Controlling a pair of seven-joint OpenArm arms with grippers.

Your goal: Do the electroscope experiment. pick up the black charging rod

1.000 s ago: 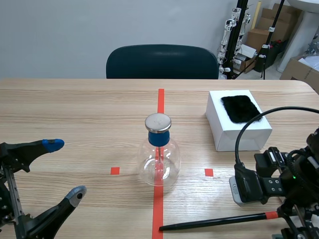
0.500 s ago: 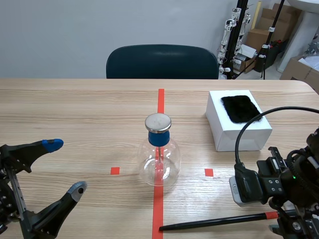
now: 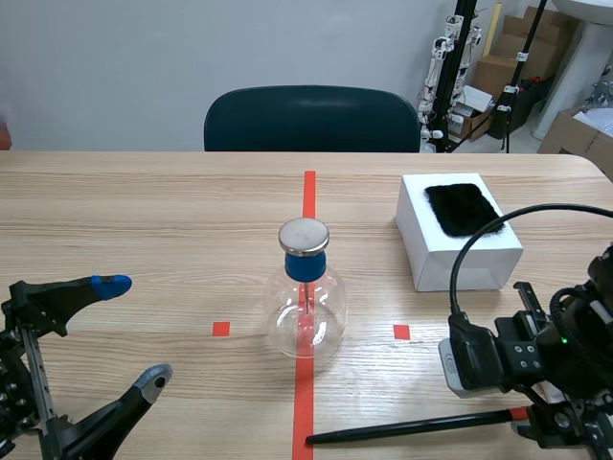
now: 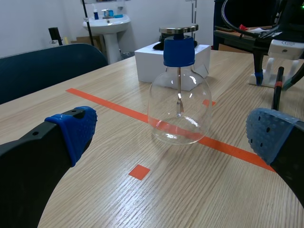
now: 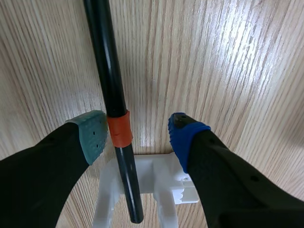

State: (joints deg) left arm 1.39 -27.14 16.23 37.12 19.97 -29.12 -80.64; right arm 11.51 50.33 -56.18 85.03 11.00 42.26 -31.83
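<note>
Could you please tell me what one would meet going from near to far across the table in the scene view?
black charging rod → glass flask electroscope → white box topped with a black fur patch → dark chair beyond the table

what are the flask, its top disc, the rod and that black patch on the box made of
Flask: clear glass by the look, see-through with sharp glints.
Disc: metal, with a dull silver sheen.
Rod: smooth, semi-gloss black, probably plastic or hard rubber; the look leaves it open.
Patch: black fur or fleece, matt with a fuzzy edge.
</note>
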